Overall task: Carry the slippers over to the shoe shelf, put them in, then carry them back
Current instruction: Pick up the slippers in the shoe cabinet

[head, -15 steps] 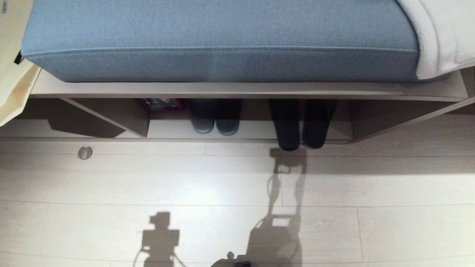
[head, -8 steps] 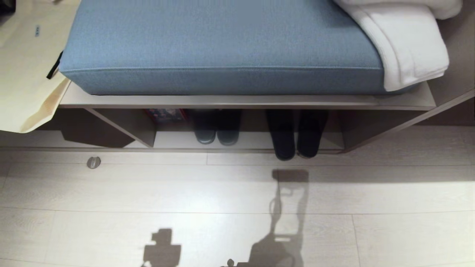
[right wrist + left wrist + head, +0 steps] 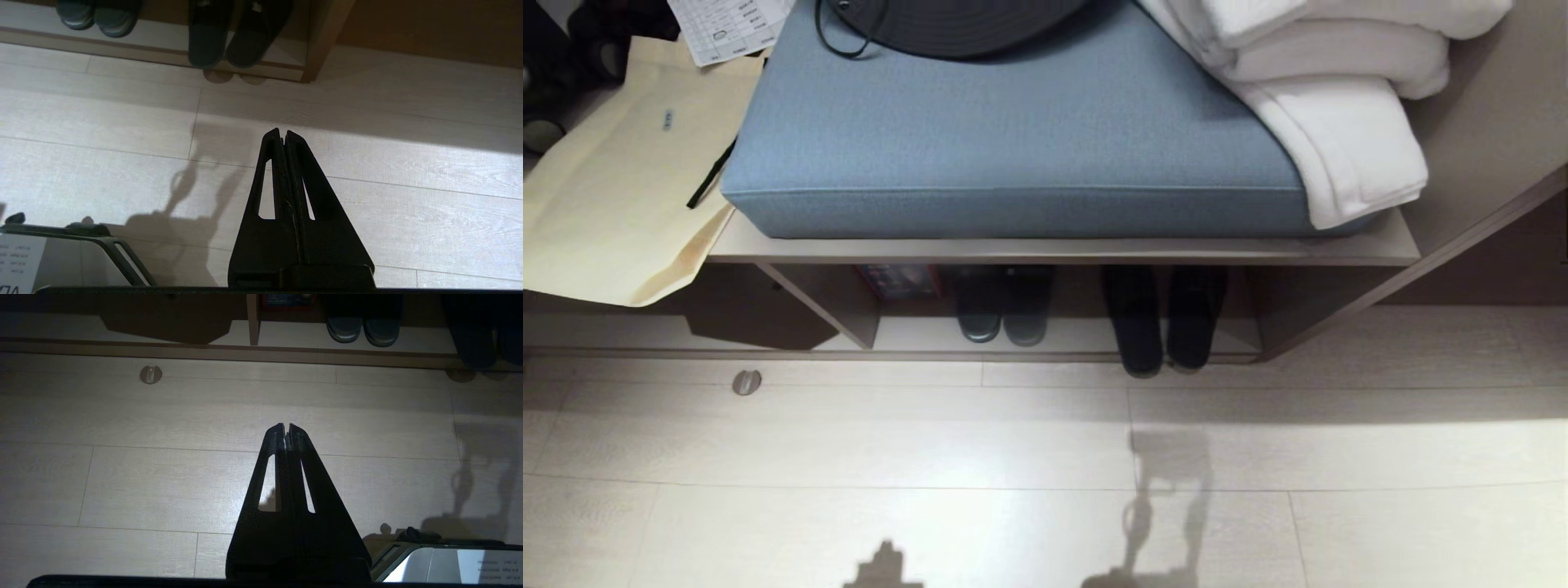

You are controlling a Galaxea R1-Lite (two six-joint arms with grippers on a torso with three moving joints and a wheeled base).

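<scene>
Down in the shoe shelf [image 3: 1062, 333], the slippers [image 3: 1164, 331] lie side by side with their heels poking out over the shelf's front lip; their front halves run back into shadow under the bench board [image 3: 1062, 249] and cannot be made out. Neither arm shows in the head view, only their shadows on the floor [image 3: 1045, 457].

From the right wrist, the right gripper [image 3: 282, 134] hangs over bare floor with its two fingers pressed together, holding nothing. The slippers [image 3: 235, 38] sit well ahead of its tip and a little to one side, inside the shelf [image 3: 261, 69] next to the end panel, apart from the gripper. The shorter grey-tipped pair [image 3: 96, 18] lies further off along the same shelf, cut by the frame edge.

From the left wrist, the left gripper [image 3: 287, 428] also has its fingers closed tight, a hairline seam between them, empty, over the floor. Far ahead of it stand the upright divider [image 3: 253, 318] and the grey-tipped pair [image 3: 363, 330]; the slippers [image 3: 486, 343] are off toward the corner, dark and partly cropped. A small round metal disc [image 3: 150, 374] is set in the floor nearer the shelf than the gripper.

On top, a blue cushion [image 3: 1013, 155] carries folded white towels [image 3: 1331, 106] and a dark round object [image 3: 956, 24], cropped at the top. A red-edged box [image 3: 898, 280] is half hidden in the shelf's gloom.
</scene>
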